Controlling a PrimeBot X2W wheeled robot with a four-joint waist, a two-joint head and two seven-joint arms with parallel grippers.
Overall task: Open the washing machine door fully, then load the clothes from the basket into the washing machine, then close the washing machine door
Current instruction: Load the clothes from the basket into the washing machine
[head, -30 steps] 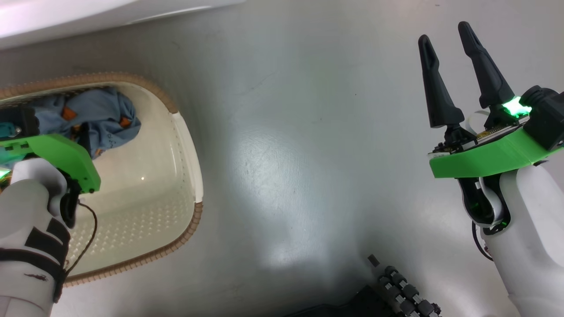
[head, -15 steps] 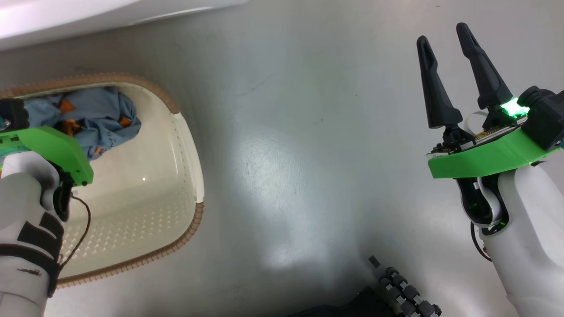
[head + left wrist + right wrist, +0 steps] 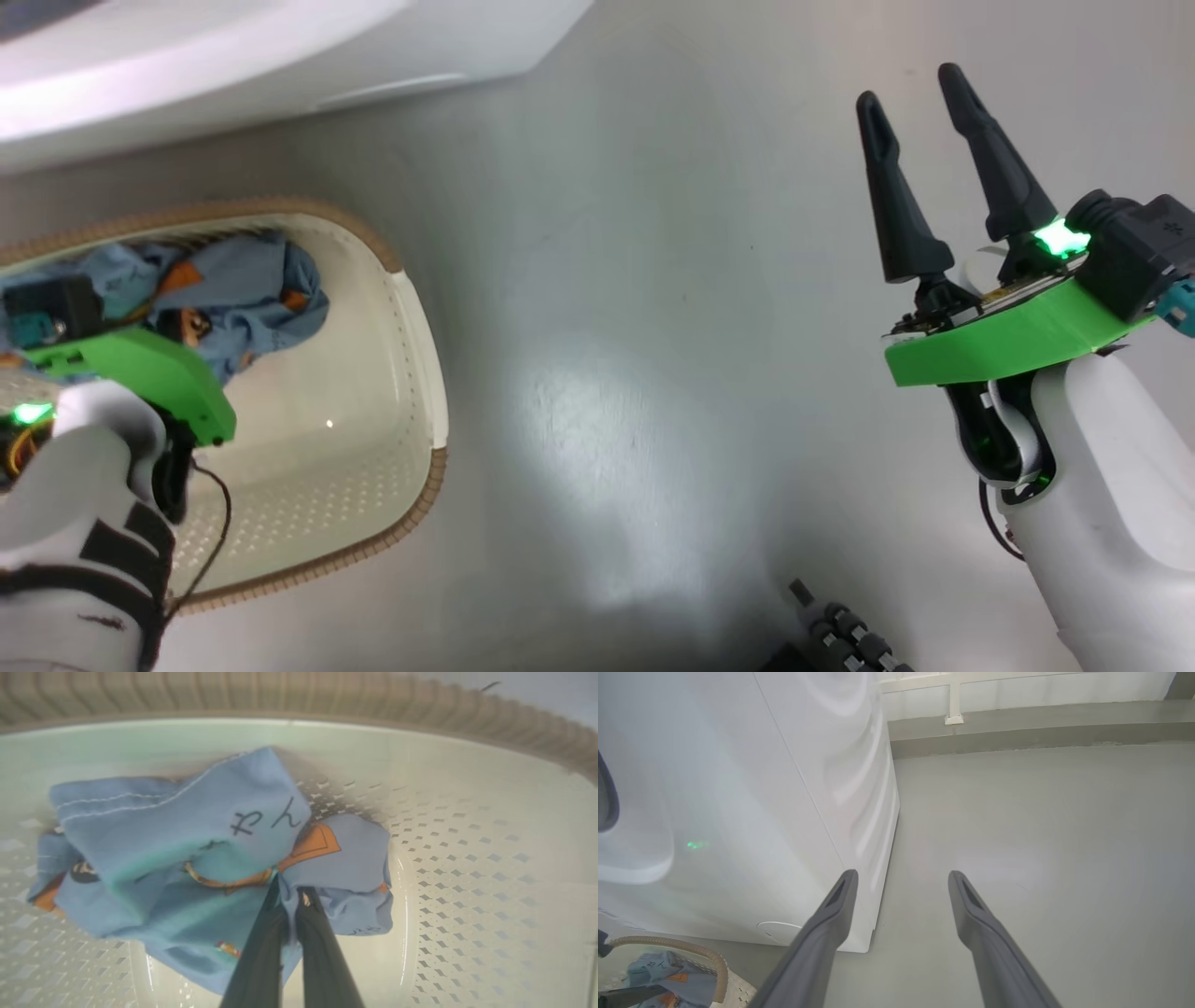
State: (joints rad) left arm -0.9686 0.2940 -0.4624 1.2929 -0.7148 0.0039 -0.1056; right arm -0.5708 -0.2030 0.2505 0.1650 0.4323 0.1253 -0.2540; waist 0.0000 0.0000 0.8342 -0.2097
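Observation:
The cream basket (image 3: 411, 308) with its brown rim stands on the floor at the left. Inside it lies the bunched light-blue clothes (image 3: 252, 289) with orange prints. In the left wrist view my left gripper (image 3: 287, 884) is shut on a fold of the clothes (image 3: 187, 830), low inside the basket (image 3: 467, 858). My right gripper (image 3: 915, 84) hangs open and empty over bare floor at the right. Its wrist view shows the gripper (image 3: 902, 873) beside the white washing machine (image 3: 761, 788). A dark curved edge (image 3: 607, 798) shows on the machine's front; I cannot tell whether it is the washing machine door.
The washing machine's white lower edge (image 3: 280, 56) runs along the top left of the head view. Grey floor (image 3: 607, 327) stretches between basket and right arm. A dark ribbed part of my base (image 3: 850, 639) sits at the bottom. A low kerb (image 3: 1017, 732) bounds the floor behind.
My left gripper has closed on the clothes inside the basket. The head camera has shifted, so the whole picture sits lower and further right. The right gripper stays open.

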